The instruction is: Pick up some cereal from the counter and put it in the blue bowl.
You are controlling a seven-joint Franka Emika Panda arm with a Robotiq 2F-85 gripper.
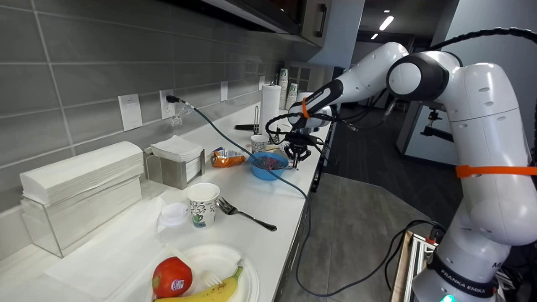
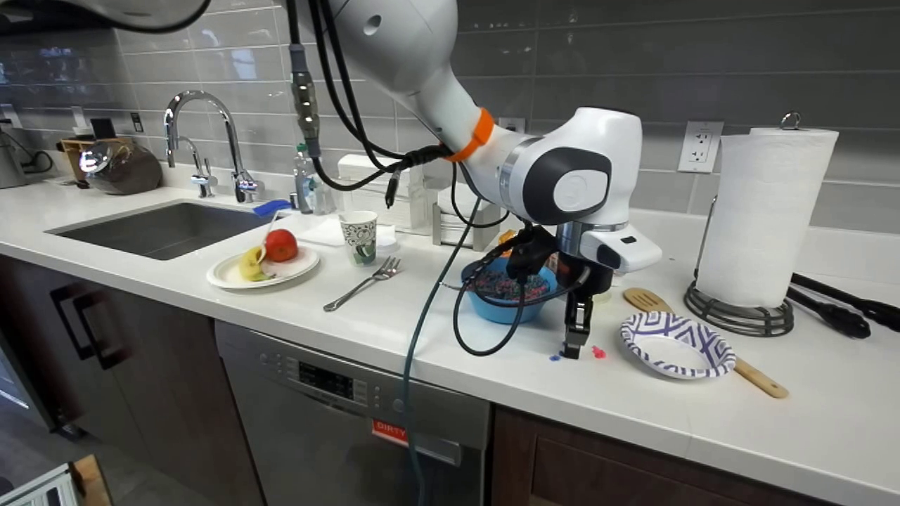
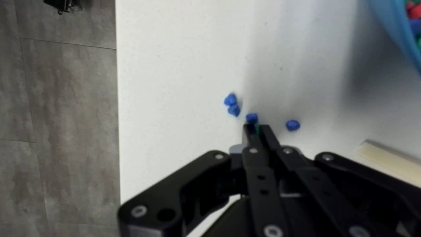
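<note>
End effector pinched together on cereal, low at the worktop

Between the fingertips only a green sliver of it shows, the rest unclear; loose blue pieces lie just beside them; near the end effector stands the blue bowl, cut off by the wrist view's edge and, in an exterior view, partly hidden behind black cables

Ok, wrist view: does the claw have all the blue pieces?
No, at least three blue pieces lie on the white counter, apart from the claw.
</note>
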